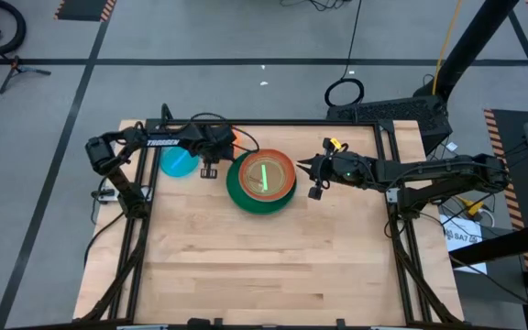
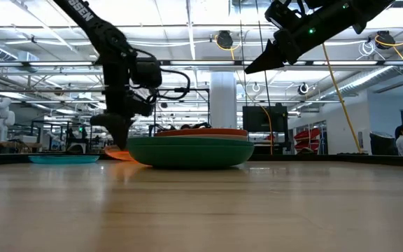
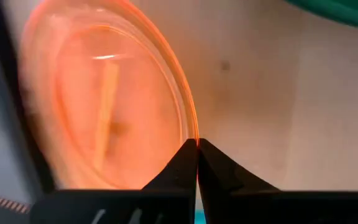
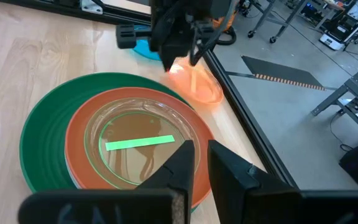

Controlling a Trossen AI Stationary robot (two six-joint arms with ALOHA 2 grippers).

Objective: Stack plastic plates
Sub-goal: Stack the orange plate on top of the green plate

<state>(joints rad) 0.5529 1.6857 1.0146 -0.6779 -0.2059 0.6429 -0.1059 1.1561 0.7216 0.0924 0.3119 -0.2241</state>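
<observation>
A: High view status? Stack (image 1: 261, 181) mid-counter (image 1: 246, 266): green, orange-red, clear plates. Blue plate (image 1: 178, 162) left of it.
B: Left wrist view: left pincer (image 3: 197, 144) clamped on orange plate (image 3: 104, 93) rim. Right wrist view: right pincer (image 4: 201, 149) over stack, fingers slightly apart, empty.
</observation>
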